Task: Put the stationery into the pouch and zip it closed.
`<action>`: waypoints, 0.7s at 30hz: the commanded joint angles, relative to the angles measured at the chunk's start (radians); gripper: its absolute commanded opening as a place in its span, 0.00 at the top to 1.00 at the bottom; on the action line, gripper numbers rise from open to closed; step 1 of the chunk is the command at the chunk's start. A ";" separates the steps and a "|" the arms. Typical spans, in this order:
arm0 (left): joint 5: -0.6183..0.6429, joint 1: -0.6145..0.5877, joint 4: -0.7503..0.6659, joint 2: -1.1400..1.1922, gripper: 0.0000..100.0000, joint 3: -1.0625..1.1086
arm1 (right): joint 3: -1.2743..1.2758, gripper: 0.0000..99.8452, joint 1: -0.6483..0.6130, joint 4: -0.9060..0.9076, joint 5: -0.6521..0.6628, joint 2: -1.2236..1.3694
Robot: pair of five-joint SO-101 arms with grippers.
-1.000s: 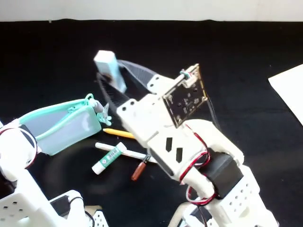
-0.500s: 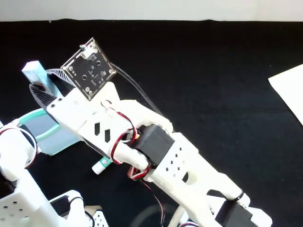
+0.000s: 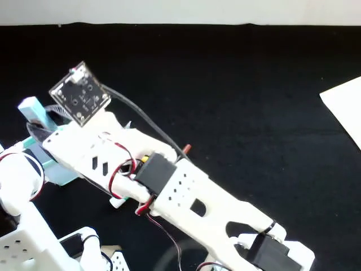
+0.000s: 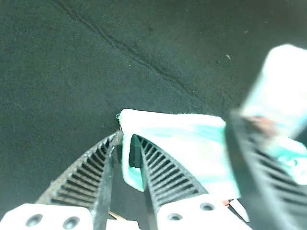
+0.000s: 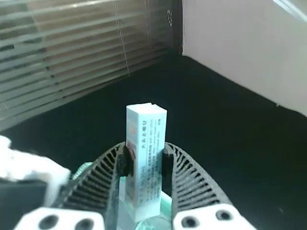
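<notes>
Stationery pouch point(image 4: 182, 139), mint green, lies on the near left part of the table point(image 3: 254, 84). One edge of it is pinched between the almost closed fingers of the left gripper point(image 4: 125, 139). Directly above it the right gripper point(image 5: 145, 151) grips a small boxed eraser point(image 5: 146, 124), holding it upright with the fingers pressed against both of its long sides. The eraser hangs clear of the pouch and is not yet inside.

By this evidence the task is at an early stage: one item is poised for loading and none can be confirmed as packed. The white end of what appears to be a glue stick point(image 3: 115, 202) pokes out from under the right arm on the table, so at least that piece has yet to go in. The arm hides the pouch's mouth, and how wide it stands cannot be told. Zipping looks to be some way off.

A black cloth covers the table, with a sheet of white paper point(image 3: 344, 107) at its far right edge. Behind it run a pale wall point(image 3: 169, 11) and slatted window blinds point(image 5: 72, 43).
</notes>
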 commanded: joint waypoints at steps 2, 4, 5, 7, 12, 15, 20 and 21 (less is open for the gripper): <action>0.006 -0.007 -0.002 0.004 0.99 0.028 | 0.125 0.99 0.004 -0.101 -0.006 -0.007; 0.006 -0.007 -0.002 0.004 0.99 0.028 | 0.165 0.99 0.010 -0.114 -0.006 -0.007; 0.006 -0.007 -0.002 0.004 0.99 0.028 | 0.180 0.99 0.010 -0.128 -0.006 -0.007; 0.006 -0.007 -0.002 0.004 0.99 0.028 | 0.193 0.99 0.019 -0.143 -0.006 -0.008; 0.006 -0.007 -0.002 0.004 0.99 0.028 | 0.193 0.99 0.022 -0.137 -0.008 -0.008; 0.006 -0.007 -0.002 0.004 0.99 0.028 | 0.193 0.90 0.019 -0.134 -0.008 -0.015; 0.006 -0.007 -0.003 0.004 0.99 0.028 | 0.197 0.69 0.001 -0.031 -0.009 -0.113; 0.006 -0.007 -0.003 0.004 0.99 0.028 | 0.199 0.69 -0.002 -0.012 -0.009 -0.133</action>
